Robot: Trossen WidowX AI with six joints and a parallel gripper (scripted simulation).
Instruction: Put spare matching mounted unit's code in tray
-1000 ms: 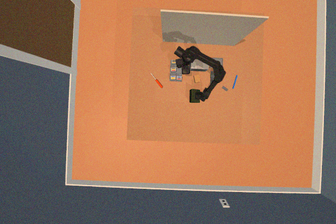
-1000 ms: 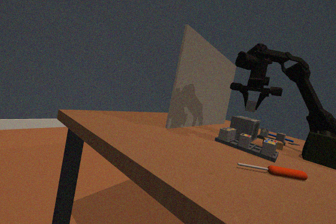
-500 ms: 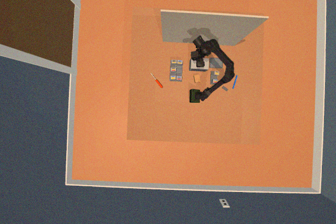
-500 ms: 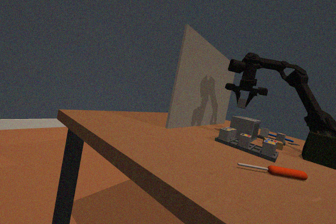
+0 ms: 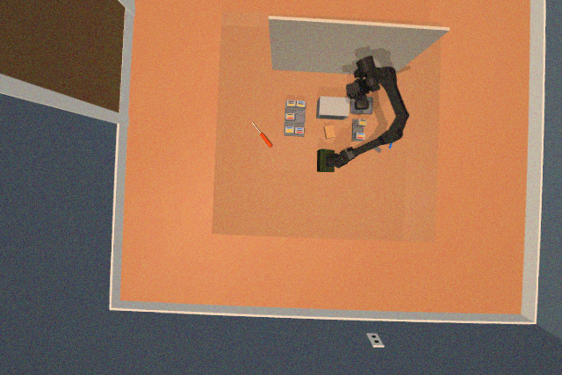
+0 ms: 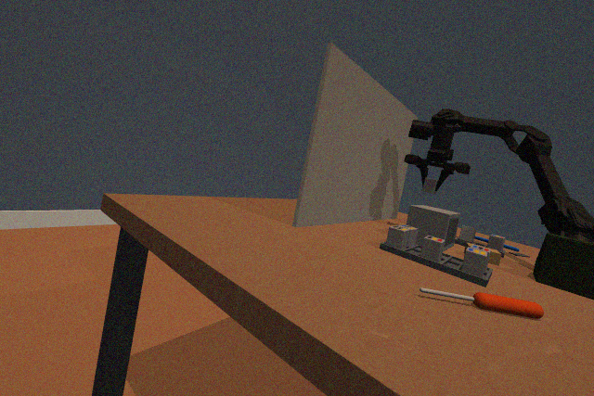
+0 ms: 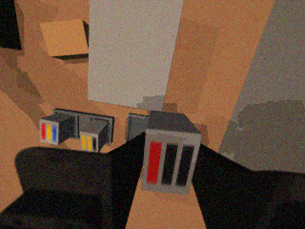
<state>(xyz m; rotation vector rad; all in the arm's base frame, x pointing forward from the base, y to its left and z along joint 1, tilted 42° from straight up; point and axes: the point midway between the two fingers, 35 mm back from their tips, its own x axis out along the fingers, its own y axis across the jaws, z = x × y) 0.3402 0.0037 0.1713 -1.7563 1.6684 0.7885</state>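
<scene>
My gripper (image 6: pixel 430 185) (image 7: pixel 165 138) is shut on a small grey spare (image 7: pixel 172 164) with one red and two black bars. It hangs in the air near the dark grey tray (image 5: pixel 368 111) (image 7: pixel 135 125), which the arm partly covers from above. The large pale grey box (image 5: pixel 333 106) (image 6: pixel 432 221) (image 7: pixel 131 52), seemingly the mounted unit, stands beside the tray; no code on it shows. The left rack (image 5: pixel 299 116) (image 6: pixel 449 264) holds several spares. The right rack (image 5: pixel 355 127) (image 7: pixel 111 128) holds two: red-yellow-blue (image 7: pixel 50 133) and yellow-yellow-black (image 7: pixel 89 141).
A tall grey panel (image 5: pixel 327 46) (image 6: pixel 350 142) stands behind the box and tray. A tan block (image 5: pixel 328 132) (image 7: pixel 65 38) lies in front of the box. An orange-handled screwdriver (image 5: pixel 266 140) (image 6: pixel 508 304) lies left of the left rack. A blue pen-like thing (image 5: pixel 391 145) lies at the right.
</scene>
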